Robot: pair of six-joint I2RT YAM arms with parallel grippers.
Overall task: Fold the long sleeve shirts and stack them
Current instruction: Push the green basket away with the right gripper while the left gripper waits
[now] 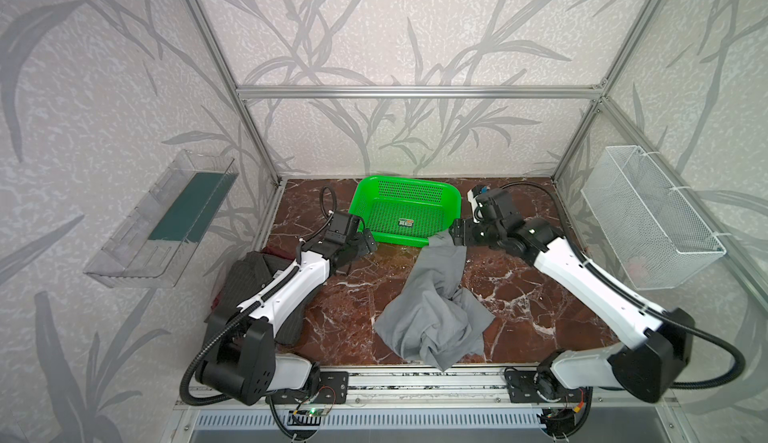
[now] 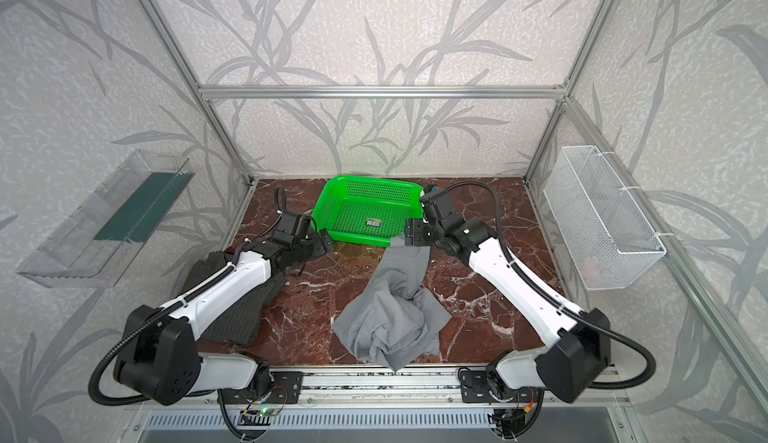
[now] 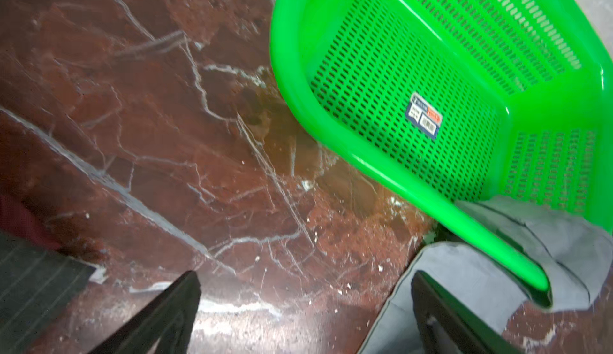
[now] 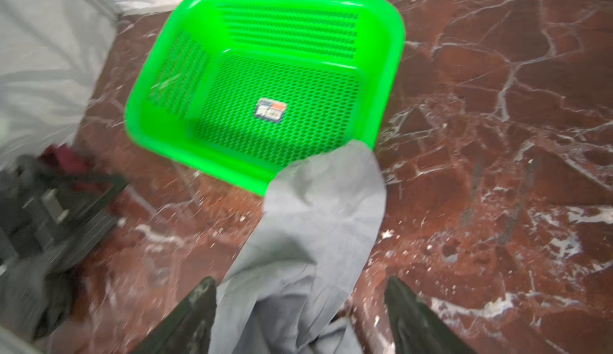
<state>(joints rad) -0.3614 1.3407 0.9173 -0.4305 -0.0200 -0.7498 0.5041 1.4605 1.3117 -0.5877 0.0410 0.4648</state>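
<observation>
- Plastic wall bin (image 1: 124, 254), clear, hangs on L wall w/ a dark green strip (image 1: 191, 204) inside; no writing legible on it.
- Charcoal pinstriped shirt (image 1: 239, 279): crumpled heap at L side of tabletop (image 1: 353, 295), partly under L arm (image 1: 291, 283). A bit of dark red cloth (image 3: 15, 214) shows at its edge.
- L gripper (image 3: 305, 277): jaws spread wide, holding nothing. It hovers over bare red-brown marble-look tabletop, just beside the basket's near-L corner. One finger sits in front of grey cloth in the wrist view.
- Green mesh basket (image 1: 390, 216): upright at back centre of tabletop. Small sticker (image 3: 426, 116) on its floor is white/blue w/ an orange band + barcode; print too small to read.
- Grey shirt (image 1: 432, 308): bunched at centre-front of tabletop, near the front edge. One strip runs up & back to the basket's near-R corner, w/ its end draped over the rim there.
- R gripper (image 4: 300, 281): above that strip, by the same basket corner. Jaws apart & empty w/ grey cloth lying below them; a gap shows beside one finger, so the cloth isn't pinched.
- White wire basket (image 1: 648, 212): hangs on R wall; no label seen.
- Both shirts unfolded, well apart, not stacked.
</observation>
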